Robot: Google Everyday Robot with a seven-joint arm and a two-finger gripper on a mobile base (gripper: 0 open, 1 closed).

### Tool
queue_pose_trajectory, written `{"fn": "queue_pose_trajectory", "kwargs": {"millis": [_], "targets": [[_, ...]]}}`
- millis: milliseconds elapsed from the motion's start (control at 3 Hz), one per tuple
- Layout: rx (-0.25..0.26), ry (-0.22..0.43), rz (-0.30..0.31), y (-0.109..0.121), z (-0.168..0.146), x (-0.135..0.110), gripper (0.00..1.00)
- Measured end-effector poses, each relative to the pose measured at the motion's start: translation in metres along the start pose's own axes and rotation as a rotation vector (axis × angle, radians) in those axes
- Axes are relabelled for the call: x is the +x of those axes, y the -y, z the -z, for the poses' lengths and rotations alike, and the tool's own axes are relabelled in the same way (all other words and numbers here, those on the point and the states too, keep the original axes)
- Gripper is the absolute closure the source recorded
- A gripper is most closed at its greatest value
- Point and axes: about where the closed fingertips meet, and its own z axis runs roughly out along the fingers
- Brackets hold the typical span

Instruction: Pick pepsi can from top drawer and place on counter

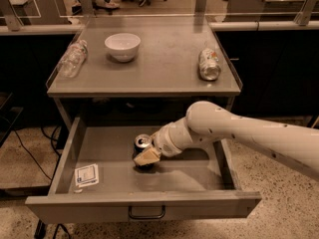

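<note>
The top drawer (99,176) stands pulled open below the counter (164,68). The pepsi can (142,143), dark with a silver top, stands upright near the middle of the drawer floor. My gripper (145,157) reaches down into the drawer from the right. Its pale fingers (147,158) lie at the can's front side, covering its lower part. The white arm crosses the drawer's right half.
On the counter lie a clear plastic bottle (73,59) at the left, a white bowl (122,46) at the back middle and a silver can (209,63) on its side at the right. A small white packet (86,174) lies in the drawer's front left.
</note>
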Motion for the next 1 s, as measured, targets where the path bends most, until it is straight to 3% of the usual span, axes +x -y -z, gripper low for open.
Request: {"fn": "queue_pose_trajectory", "kwargs": {"millis": [667,1000], "targets": [[0.023,-0.009,-0.012,-0.006,0.016,-0.012,1.00],[0.048,-0.019,-0.026,-0.014,0.047,-0.043,1.00]]}}
